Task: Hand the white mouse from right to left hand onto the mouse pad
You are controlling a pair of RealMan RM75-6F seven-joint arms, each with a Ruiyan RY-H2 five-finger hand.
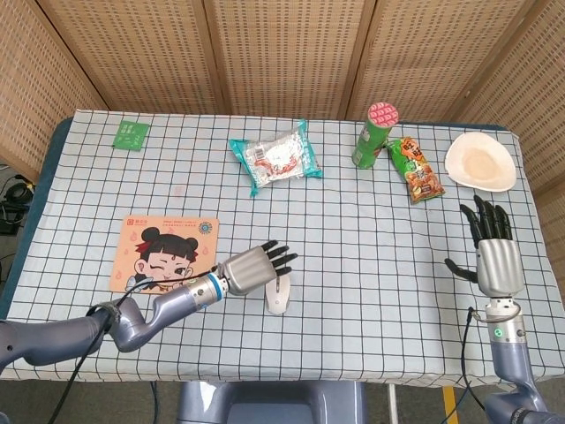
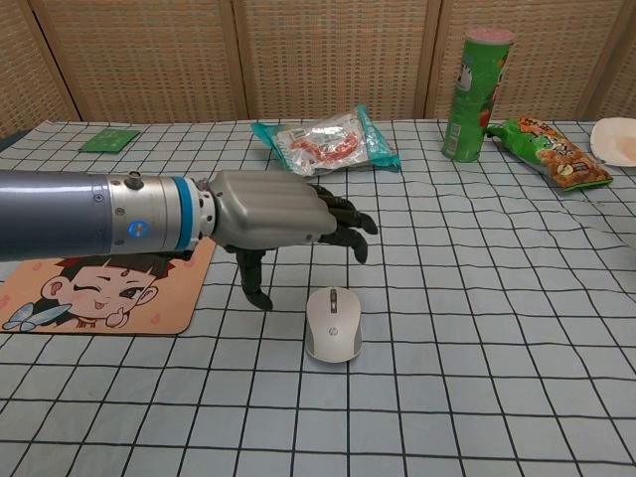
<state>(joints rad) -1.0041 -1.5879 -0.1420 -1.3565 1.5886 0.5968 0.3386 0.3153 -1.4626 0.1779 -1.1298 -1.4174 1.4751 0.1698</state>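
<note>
The white mouse point(image 1: 278, 295) point(image 2: 333, 324) lies on the checked tablecloth near the front middle. My left hand point(image 1: 257, 268) point(image 2: 275, 216) hovers just above and to the left of it, fingers spread and holding nothing. The orange mouse pad point(image 1: 157, 251) point(image 2: 60, 294) with a cartoon face lies to the left, partly hidden by my left forearm. My right hand point(image 1: 493, 252) is far to the right near the table's edge, fingers apart and empty; the chest view does not show it.
At the back of the table are a snack packet point(image 1: 275, 156) point(image 2: 327, 141), a green chip can point(image 1: 375, 134) point(image 2: 473, 93), an orange-green snack bag point(image 1: 415, 170) point(image 2: 551, 151), a white plate point(image 1: 479, 162) and a small green packet point(image 1: 131, 134) point(image 2: 109, 140).
</note>
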